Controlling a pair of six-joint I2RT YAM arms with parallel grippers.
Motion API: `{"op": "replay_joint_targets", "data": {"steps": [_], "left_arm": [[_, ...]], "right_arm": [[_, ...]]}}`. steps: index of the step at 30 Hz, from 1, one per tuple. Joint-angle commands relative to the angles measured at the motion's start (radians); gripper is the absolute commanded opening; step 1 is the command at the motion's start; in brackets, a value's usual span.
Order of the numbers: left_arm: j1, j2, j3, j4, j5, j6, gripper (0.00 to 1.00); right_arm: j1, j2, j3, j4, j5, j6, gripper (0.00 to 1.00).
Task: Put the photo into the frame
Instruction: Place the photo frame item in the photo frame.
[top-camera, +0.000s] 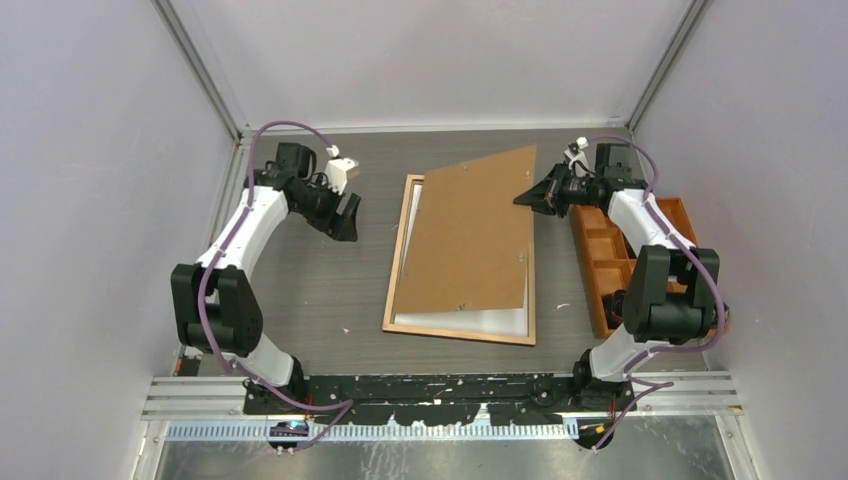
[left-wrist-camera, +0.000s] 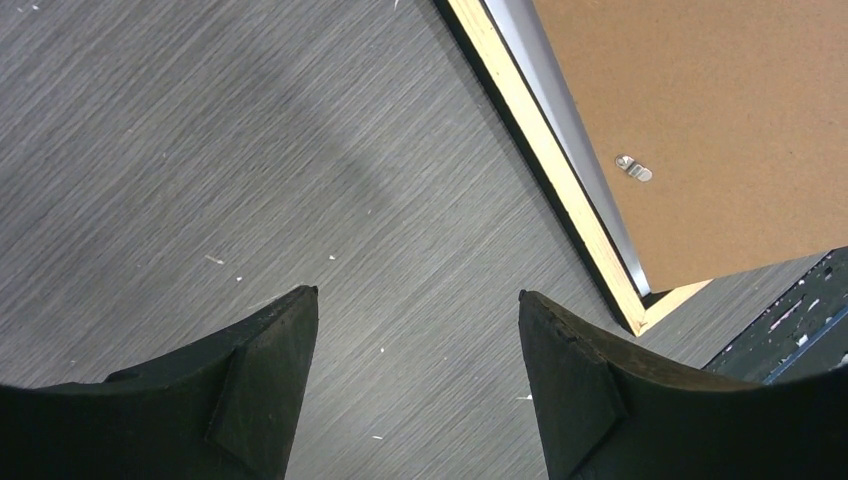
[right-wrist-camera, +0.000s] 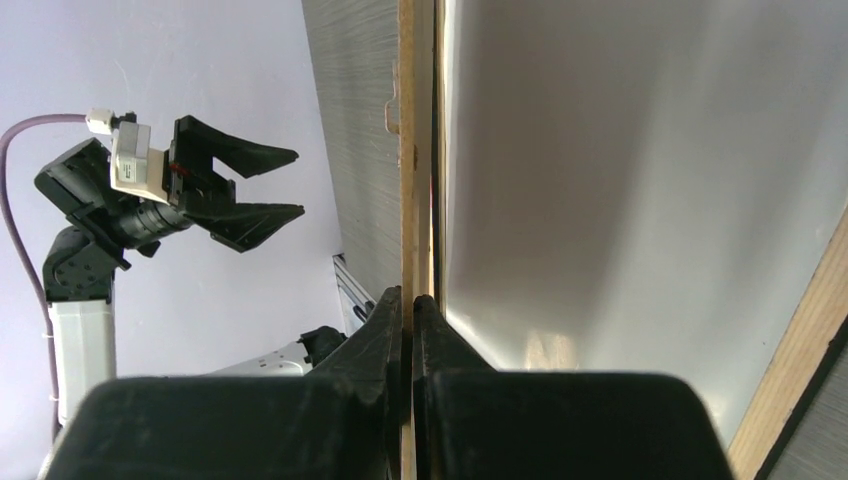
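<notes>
brown backing board (top-camera: 470, 235) pinched by right hand (top-camera: 523, 198), tilted over frame (top-camera: 402, 262); left hand (top-camera: 348, 222) spread wide, empty.

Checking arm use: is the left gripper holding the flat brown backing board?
No, the left gripper hangs open above the grey table, apart from the flat brown backing board.

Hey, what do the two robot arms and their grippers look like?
The left arm and right arm have white links and bulky black joints, each trailed by a looping mauve cable. The left gripper and right gripper are matte black with tapered, wedge-shaped fingers.
</notes>
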Motion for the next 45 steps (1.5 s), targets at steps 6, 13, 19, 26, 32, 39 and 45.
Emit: {"op": "replay_joint_targets", "data": {"steps": [6,13,19,26,32,39,45], "left_arm": [[-0.006,-0.054,-0.002,-0.032,0.001,0.027,0.75],[-0.006,-0.058,0.0,-0.052,-0.005,0.039,0.75],[-0.006,-0.063,0.01,-0.071,-0.004,0.046,0.75],[-0.006,-0.075,0.006,-0.083,-0.01,0.063,0.75],[-0.006,-0.08,0.007,-0.093,-0.011,0.066,0.75],[-0.006,-0.092,0.003,-0.096,-0.001,0.069,0.74],[-0.007,-0.098,-0.006,-0.085,-0.013,0.071,0.74]], "right_arm": [[0.018,0.027,0.062,0.069,-0.095,0.036,0.01],[0.037,0.071,0.118,-0.023,-0.082,-0.044,0.01],[0.039,0.099,0.152,-0.09,-0.071,-0.095,0.01],[0.042,0.113,0.148,-0.083,-0.07,-0.095,0.01],[0.043,0.115,0.132,-0.053,-0.065,-0.069,0.01],[0.043,0.127,0.113,-0.022,-0.052,-0.031,0.01],[0.046,0.136,0.097,-0.006,-0.027,-0.003,0.01]]}}
